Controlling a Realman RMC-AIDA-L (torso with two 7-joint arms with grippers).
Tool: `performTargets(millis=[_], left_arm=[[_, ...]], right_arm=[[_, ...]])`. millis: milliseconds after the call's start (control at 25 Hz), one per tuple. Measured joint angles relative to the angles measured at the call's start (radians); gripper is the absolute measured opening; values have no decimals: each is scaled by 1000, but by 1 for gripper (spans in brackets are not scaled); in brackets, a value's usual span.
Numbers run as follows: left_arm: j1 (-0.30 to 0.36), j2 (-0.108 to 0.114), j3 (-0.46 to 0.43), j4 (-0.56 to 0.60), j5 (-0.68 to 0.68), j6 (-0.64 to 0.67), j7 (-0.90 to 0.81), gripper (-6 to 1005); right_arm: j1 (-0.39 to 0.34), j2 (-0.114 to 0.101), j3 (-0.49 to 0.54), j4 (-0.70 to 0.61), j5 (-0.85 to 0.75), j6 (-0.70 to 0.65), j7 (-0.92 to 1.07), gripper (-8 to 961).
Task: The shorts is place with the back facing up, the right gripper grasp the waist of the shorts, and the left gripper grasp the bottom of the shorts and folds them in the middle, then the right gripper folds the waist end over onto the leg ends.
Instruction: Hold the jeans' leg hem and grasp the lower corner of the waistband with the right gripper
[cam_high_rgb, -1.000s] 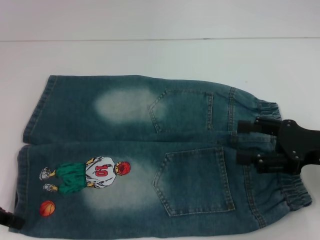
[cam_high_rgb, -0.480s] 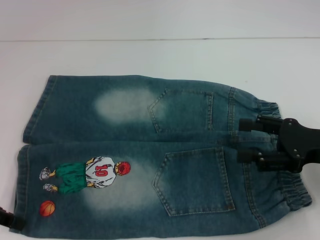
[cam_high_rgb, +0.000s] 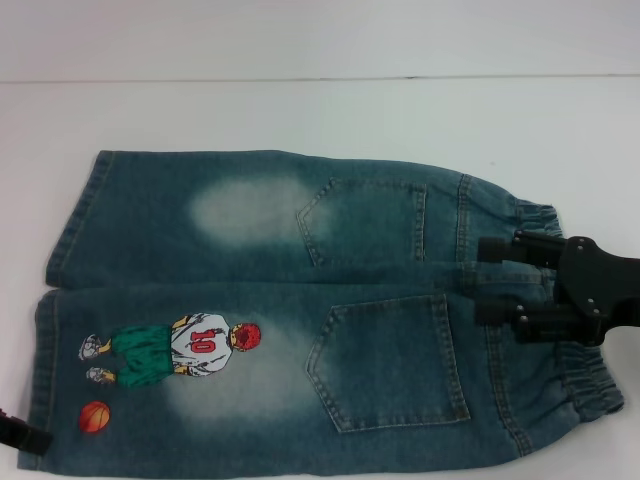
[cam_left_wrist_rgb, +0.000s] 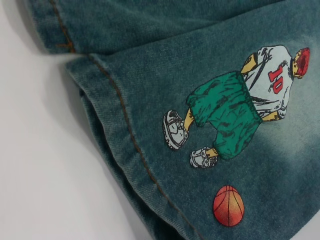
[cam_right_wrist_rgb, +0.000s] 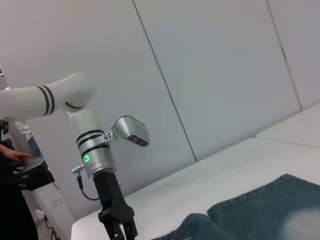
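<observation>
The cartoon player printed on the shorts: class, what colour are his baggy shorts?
Green, on the cartoon player; the left wrist view shows it best.

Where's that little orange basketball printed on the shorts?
In the head view the orange ball sits low on the robot's left, on the near leg of the shorts, just below the cartoon player and beside the leg hem.

Number "10" in red on the white jersey of the cartoon player print (cam_high_rgb: 180, 352), borne by the nearer leg of the shorts (cam_high_rgb: 300, 300), beside the hem and just above the orange ball print (cam_high_rgb: 95, 416). Same "10" legible on the jersey in the left wrist view (cam_left_wrist_rgb: 274, 82). No other text, label or brand legible anywhere.
</observation>
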Motion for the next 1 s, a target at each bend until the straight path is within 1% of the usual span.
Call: performTargets(millis=[80, 320, 1000], left_arm=[[-1, 0, 2, 0, 0, 2, -1, 339], [-1, 0, 23, -1, 0, 10, -2, 541], [-2, -7, 36, -7, 0, 31, -4, 553]], right_arm=[[0, 0, 0, 0, 0, 0, 0, 940], [0, 0, 0, 0, 0, 0, 0, 940], [0, -2, 0, -2, 12, -12, 2, 940]])
